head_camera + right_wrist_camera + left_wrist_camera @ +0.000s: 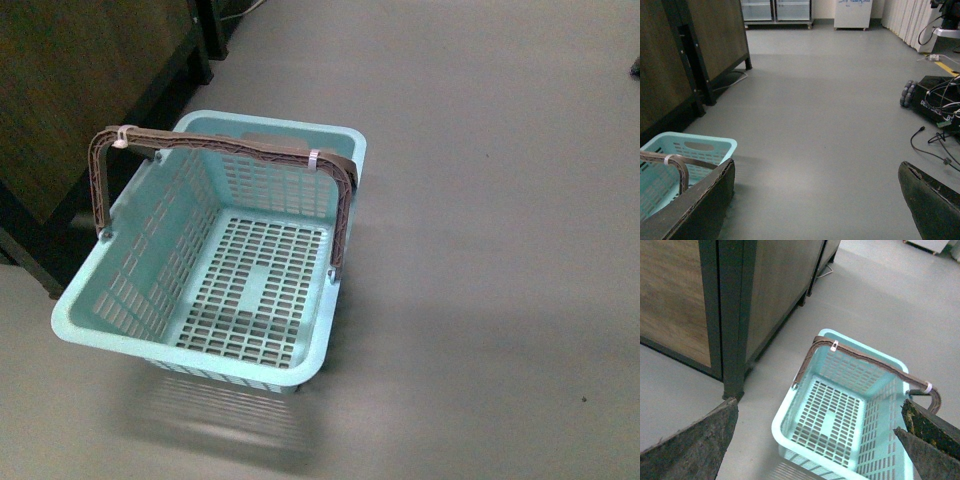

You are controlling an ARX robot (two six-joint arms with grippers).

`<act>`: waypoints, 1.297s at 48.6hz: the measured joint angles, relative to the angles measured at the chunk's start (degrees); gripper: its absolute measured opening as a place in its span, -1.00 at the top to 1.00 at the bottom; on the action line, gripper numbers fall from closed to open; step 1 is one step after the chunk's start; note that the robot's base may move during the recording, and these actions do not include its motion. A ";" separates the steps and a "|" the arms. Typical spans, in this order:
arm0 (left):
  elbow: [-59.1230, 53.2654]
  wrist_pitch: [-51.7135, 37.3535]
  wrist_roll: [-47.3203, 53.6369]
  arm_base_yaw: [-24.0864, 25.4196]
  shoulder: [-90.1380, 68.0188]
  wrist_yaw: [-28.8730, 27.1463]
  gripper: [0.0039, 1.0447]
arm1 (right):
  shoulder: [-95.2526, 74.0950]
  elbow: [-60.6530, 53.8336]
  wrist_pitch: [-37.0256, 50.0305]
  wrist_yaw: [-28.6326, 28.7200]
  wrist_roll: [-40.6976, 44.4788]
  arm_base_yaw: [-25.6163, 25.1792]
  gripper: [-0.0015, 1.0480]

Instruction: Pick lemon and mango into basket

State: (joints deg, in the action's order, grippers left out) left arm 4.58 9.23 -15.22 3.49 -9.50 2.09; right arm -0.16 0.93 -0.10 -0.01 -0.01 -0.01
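Basket (95,330) sits on grey floor (500,300), just beside dark wooden cabinet (80,80), brown handles (230,148) raised, zip-tied together. We see left tool (818,402) spread wide above it, gripping nothing. Right tool (816,164) also wide, near basket corner.
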 joint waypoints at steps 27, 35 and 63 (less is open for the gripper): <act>13.64 -47.45 -29.62 -3.74 -60.35 4.00 -0.87 | 0.00 0.00 0.00 0.00 0.00 0.00 -0.83; 21.66 -51.93 -42.82 -8.96 -79.43 2.23 -0.87 | 0.00 0.00 0.00 0.00 0.00 0.00 -0.83; 50.25 -48.70 -60.59 -20.65 -115.86 -4.57 -0.87 | 0.00 0.00 0.00 0.00 0.00 0.00 -0.83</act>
State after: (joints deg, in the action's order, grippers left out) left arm 54.83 -39.46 -75.81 -17.17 -125.36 -2.48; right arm -0.16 0.93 -0.10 -0.01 -0.01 -0.01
